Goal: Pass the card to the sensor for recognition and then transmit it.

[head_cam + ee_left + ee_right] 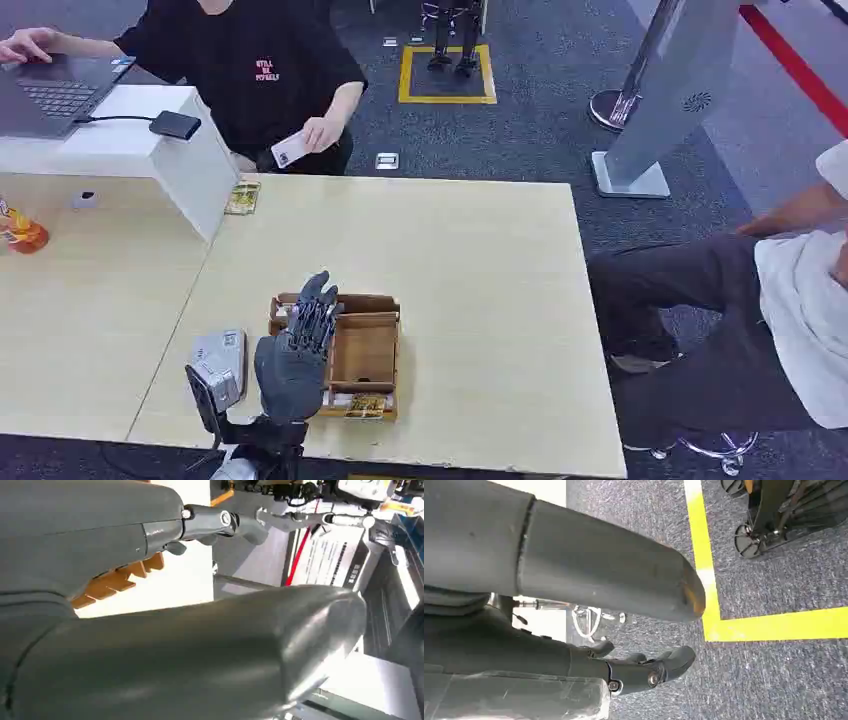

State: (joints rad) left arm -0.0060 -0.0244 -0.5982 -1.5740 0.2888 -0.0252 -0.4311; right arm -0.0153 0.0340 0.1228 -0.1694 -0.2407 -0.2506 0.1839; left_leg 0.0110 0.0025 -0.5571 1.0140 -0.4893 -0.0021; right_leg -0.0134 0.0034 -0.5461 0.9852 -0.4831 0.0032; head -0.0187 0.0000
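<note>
Setting, head view: pale wooden bench on dark carpet, yellow floor square beyond it, a white raised counter at the bench's far left corner carrying a laptop and a small black device, possibly the sensor, though cannot tell.
People, head view: one in a black shirt across the bench, holding a white card-like object; another seated off the right side.
Card holder, head view: wooden tray near the front edge, cards showing in its nearest slot; a further small stack of cards lying by the foot of the counter.
Left hand, head view: left hand raised over the tray's left end, fingers extended and close together, holding nothing visible.
Step in hand: judged as waiting with the left hand held still and open, pick not yet made.
Next move: likely staying raised and open to take the card the person holds, then carrying it to the sensor.
Left wrist view: grey thumb and cover up close, dark fingers straight, tray edge just beyond them, no card between.
Right wrist view: right hand hanging over carpet and yellow tape, fingers extended, nothing held.
</note>
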